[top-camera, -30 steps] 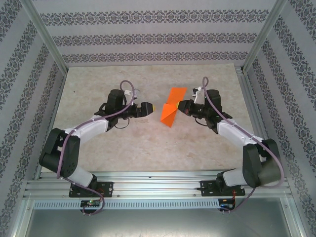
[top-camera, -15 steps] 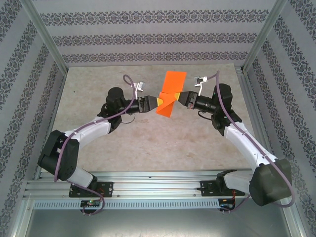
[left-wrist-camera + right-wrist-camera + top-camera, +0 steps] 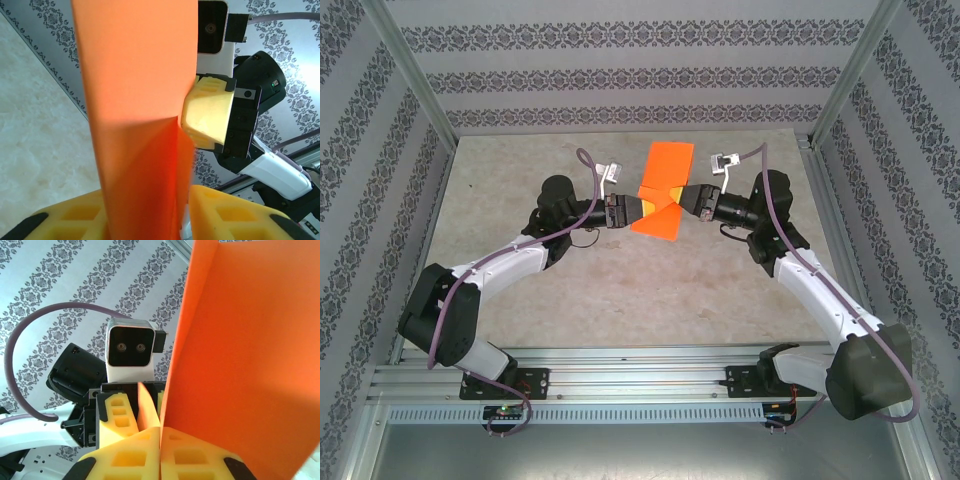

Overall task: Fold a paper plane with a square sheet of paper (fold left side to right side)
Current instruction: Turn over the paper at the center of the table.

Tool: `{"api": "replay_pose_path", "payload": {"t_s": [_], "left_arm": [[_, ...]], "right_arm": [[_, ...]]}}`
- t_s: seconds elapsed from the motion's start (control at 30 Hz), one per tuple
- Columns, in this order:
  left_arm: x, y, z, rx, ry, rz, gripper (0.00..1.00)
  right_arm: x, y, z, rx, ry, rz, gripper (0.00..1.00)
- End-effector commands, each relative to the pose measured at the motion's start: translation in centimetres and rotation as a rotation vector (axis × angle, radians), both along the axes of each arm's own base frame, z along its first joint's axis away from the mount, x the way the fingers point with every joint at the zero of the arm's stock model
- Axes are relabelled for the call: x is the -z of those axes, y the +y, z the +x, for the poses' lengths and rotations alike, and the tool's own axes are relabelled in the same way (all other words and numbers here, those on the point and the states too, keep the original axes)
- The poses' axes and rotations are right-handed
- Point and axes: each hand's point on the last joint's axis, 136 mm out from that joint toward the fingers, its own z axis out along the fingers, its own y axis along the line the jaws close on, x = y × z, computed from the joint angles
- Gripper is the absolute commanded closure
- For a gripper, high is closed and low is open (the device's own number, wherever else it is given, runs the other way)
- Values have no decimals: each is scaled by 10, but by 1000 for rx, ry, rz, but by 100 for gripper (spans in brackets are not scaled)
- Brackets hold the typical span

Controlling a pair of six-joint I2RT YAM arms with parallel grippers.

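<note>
- Two grippers meet above the far middle of the table [image 3: 620,300], fingertips facing each other.
- Square sheet of paper [image 3: 661,190]: bright orange, creased, lifted off the table and standing roughly upright between the two sets of fingertips.
- Right gripper [image 3: 679,203]: yellow pads pressed together, pinching the sheet's right edge.
- Left gripper [image 3: 637,208]: jaws stand narrowly apart on either side of the sheet's opposite edge, a flap between the pads. I cannot tell whether they actually grip it.

The square sheet of paper [image 3: 663,190] is bright orange, end effector fingers [image 3: 207,117] yellow, walls [image 3: 620,70] grey floral-striped.
</note>
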Motion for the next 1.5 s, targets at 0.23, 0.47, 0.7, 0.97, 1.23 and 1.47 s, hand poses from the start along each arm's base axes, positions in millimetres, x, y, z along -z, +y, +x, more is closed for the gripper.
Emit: {"api": "replay_pose_path", "payload": {"t_s": [0.23, 0.47, 0.7, 0.97, 1.23, 1.47], "left_arm": [[23, 2, 6, -69, -36, 173, 97], [113, 55, 20, -410, -141, 1015, 100], [137, 86, 19, -583, -292, 1549, 100], [131, 42, 15, -564, -597, 1708, 100], [134, 28, 13, -533, -690, 1701, 100], [138, 24, 12, -513, -723, 1718, 100]], "right_arm": [[7, -16, 1, 63, -23, -68, 78], [72, -113, 24, 549, 176, -519, 55], [102, -111, 22, 548, 347, -393, 52], [96, -77, 34, 467, 576, -90, 48], [98, -61, 48, 494, 726, -52, 41], [117, -33, 46, 504, 847, -128, 37]]}}
